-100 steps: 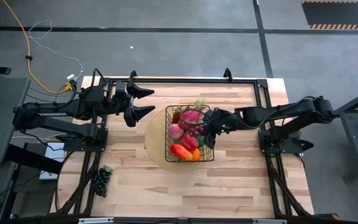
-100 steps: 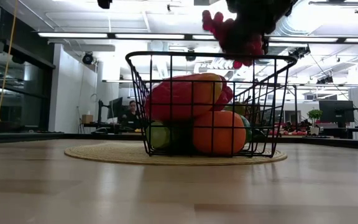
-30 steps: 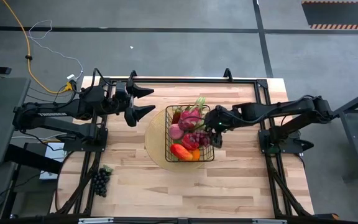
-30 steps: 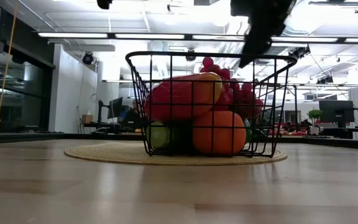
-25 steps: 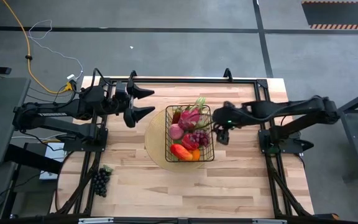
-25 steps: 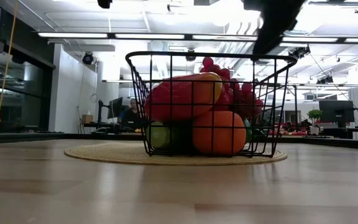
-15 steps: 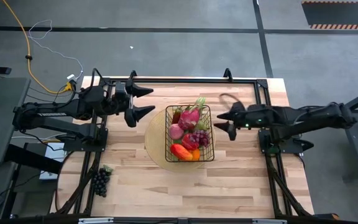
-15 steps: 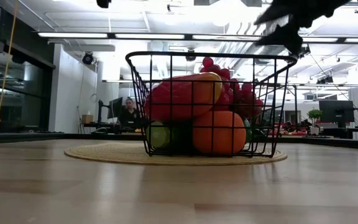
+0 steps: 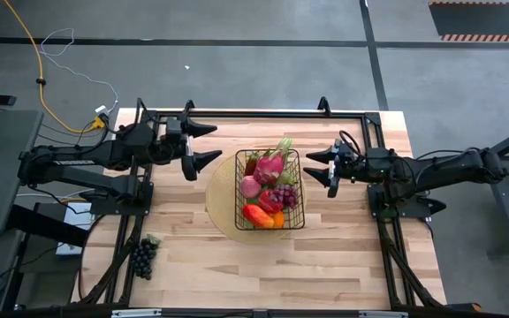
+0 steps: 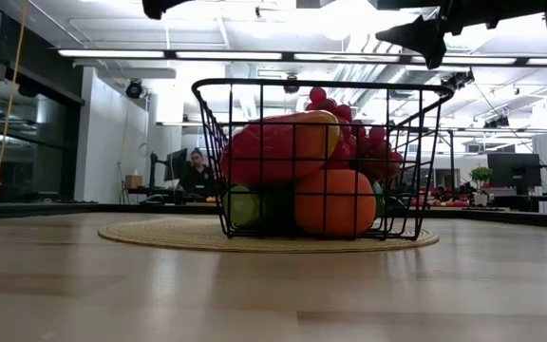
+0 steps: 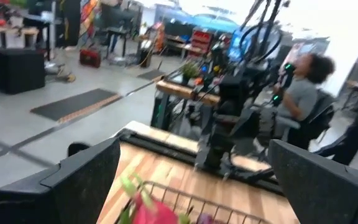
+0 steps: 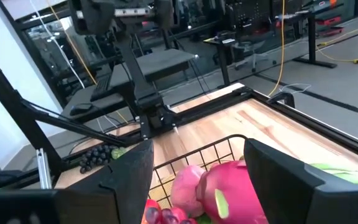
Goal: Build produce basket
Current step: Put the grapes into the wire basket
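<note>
The black wire basket point(image 9: 269, 189) stands on a round woven mat point(image 9: 222, 200) at mid table. It holds produce: a pink dragon fruit point(image 9: 269, 164), red grapes point(image 10: 361, 144), a red pepper point(image 10: 272, 148) and an orange fruit point(image 10: 335, 201). A bunch of dark grapes point(image 9: 142, 256) lies on the table at the near left. My right gripper point(image 9: 323, 171) hangs open and level just right of the basket, with nothing in it. My left gripper point(image 9: 212, 144) hangs open left of the basket, above the table.
Black frame rails point(image 9: 263, 115) run along the table's edges. Bare wood lies in front of the basket point(image 9: 272, 265). A person point(image 11: 298, 93) sits beyond the table's right side, and another person point(image 10: 196, 169) sits at a desk in the room behind.
My right gripper has drawn back from over the basket's right rim toward the table's right edge, tipping from pointing down to level. The red grapes stay in the basket.
</note>
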`<action>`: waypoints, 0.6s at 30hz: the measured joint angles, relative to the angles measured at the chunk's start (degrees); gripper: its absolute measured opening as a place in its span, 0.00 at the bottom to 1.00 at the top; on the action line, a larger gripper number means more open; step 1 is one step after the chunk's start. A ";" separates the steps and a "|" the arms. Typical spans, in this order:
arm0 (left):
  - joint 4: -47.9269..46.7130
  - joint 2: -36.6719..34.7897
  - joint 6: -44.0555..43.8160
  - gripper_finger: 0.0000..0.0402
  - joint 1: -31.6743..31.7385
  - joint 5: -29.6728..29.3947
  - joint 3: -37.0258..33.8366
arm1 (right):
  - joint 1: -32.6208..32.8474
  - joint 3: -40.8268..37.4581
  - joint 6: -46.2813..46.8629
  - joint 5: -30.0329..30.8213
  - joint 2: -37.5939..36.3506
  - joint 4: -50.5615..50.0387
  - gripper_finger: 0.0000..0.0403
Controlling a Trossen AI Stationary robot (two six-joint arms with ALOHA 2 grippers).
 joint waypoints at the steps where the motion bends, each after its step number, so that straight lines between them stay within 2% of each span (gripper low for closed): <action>1: -0.90 0.00 -0.21 1.00 0.00 -0.54 0.00 | 0.00 0.00 0.60 0.03 0.00 0.05 0.60; 10: -10.60 0.02 -7.41 1.00 0.00 -2.54 0.00 | 0.00 -0.02 0.85 2.07 0.00 0.01 0.60; 12: -14.40 0.02 -11.25 1.00 0.00 -2.54 0.02 | 0.00 -0.02 0.85 2.79 0.00 -0.04 0.60; 15: -25.40 0.17 -20.81 1.00 -0.01 -2.40 0.02 | 0.00 -0.02 0.89 2.80 0.00 -0.11 0.60; 18: -41.02 1.58 -32.71 1.00 -0.30 0.41 0.02 | 0.00 -0.02 0.98 2.80 0.02 -0.17 0.60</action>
